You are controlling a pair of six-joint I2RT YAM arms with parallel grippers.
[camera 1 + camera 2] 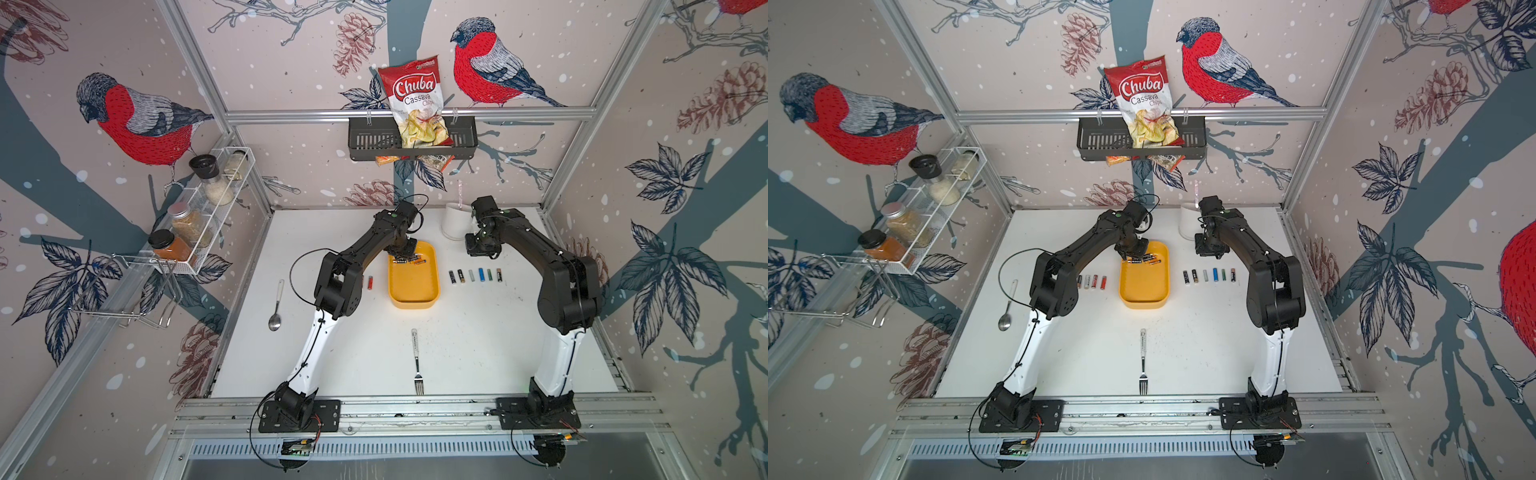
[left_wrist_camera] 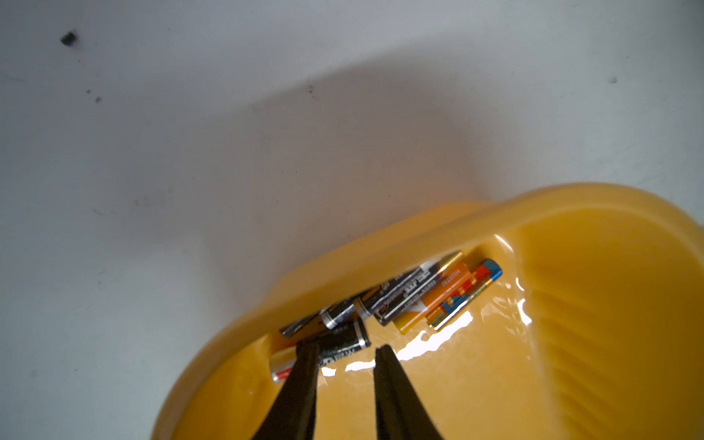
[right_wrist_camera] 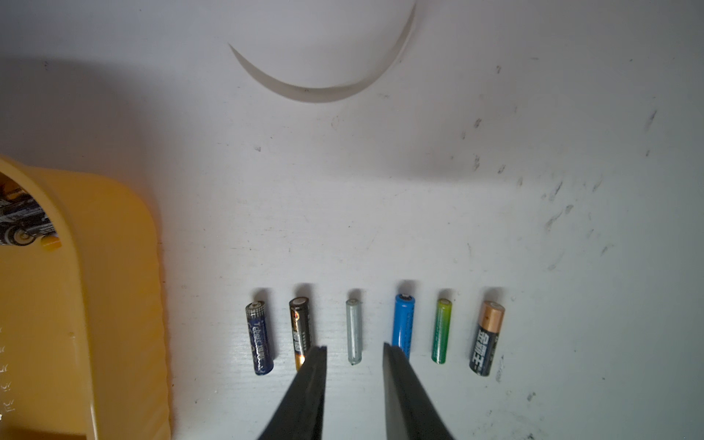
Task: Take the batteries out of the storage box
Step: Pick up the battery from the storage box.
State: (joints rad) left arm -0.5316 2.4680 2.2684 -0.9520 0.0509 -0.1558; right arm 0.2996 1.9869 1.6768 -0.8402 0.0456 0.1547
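Left end effector (image 2: pixel 344 347) and right end effector (image 3: pixel 354 348) stand narrow, empty; bag (image 1: pixel 415 95) reads Chuba Cassava

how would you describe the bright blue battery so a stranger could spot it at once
Start at the yellow storage box in the middle of the white table. On its right-arm side lies a row of six batteries; count four out from the box. That blue battery is the only bright blue one, thicker than the pale grey cell and green cell flanking it.
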